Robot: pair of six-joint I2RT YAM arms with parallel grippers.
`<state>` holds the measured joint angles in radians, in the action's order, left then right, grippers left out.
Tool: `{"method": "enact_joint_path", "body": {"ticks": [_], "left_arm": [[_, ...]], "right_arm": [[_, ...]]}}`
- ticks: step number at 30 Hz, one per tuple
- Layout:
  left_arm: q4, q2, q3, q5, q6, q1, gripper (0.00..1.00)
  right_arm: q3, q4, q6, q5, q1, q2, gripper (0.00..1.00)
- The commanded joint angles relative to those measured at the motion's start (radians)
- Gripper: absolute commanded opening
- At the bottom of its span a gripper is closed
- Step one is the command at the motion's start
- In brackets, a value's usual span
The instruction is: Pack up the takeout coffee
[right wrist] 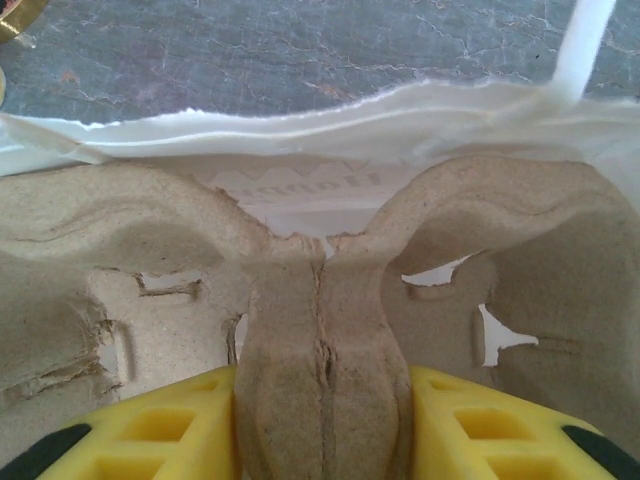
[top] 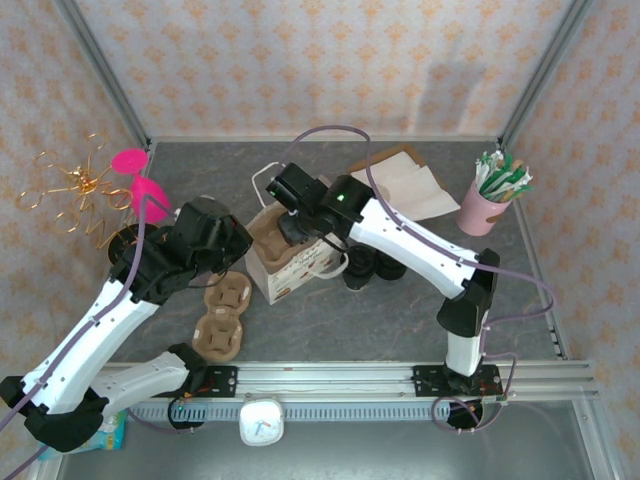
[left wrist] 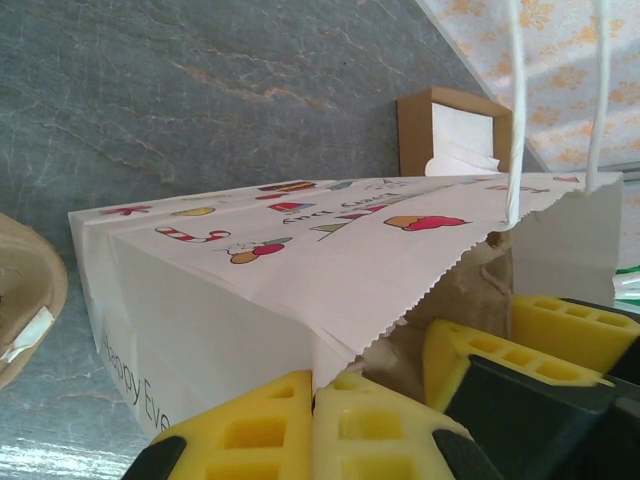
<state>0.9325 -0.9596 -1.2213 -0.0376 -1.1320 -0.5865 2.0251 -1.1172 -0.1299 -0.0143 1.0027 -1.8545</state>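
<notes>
The left fingers (left wrist: pixel 255 435) are pinched shut on the rim of the white paper bag (left wrist: pixel 250 300), apparently to keep its mouth open and steady. Inside the bag, the right fingers (right wrist: pixel 170 440) clamp the centre ridge of a pulp cup carrier (right wrist: pixel 320 330), likely to seat it as a base. The takeout coffee (top: pixel 358 274) stands on the worktop (top: pixel 400 320) outside the bag, near the right fingers and not yet packed.

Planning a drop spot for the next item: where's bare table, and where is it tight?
Free: front centre, between the spare carriers and the right arm; also the far strip between the pink ornament and the white bag. Crowded: around the bag, black-lidded cups beside it.
</notes>
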Motion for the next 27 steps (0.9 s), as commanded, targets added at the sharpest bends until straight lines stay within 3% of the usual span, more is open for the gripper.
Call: {"method": "enact_joint_path", "body": {"ticks": [1, 17, 23, 27], "left_arm": [[-0.008, 0.03, -0.014, -0.032, -0.034, 0.005, 0.0], [-0.105, 0.08, 0.084, -0.154, -0.121, 0.004, 0.0], [-0.12, 0.123, 0.101, -0.133, -0.195, 0.004, 0.0], [-0.043, 0.132, 0.086, -0.055, -0.203, 0.004, 0.0]], "right_arm": [[0.024, -0.016, 0.0, 0.0, 0.0, -0.014, 0.42], [0.013, 0.002, 0.032, 0.013, -0.001, -0.074, 0.41], [-0.024, 0.017, 0.052, 0.029, -0.003, -0.071, 0.42], [-0.045, 0.012, 0.052, 0.0, -0.003, -0.046, 0.42]]}}
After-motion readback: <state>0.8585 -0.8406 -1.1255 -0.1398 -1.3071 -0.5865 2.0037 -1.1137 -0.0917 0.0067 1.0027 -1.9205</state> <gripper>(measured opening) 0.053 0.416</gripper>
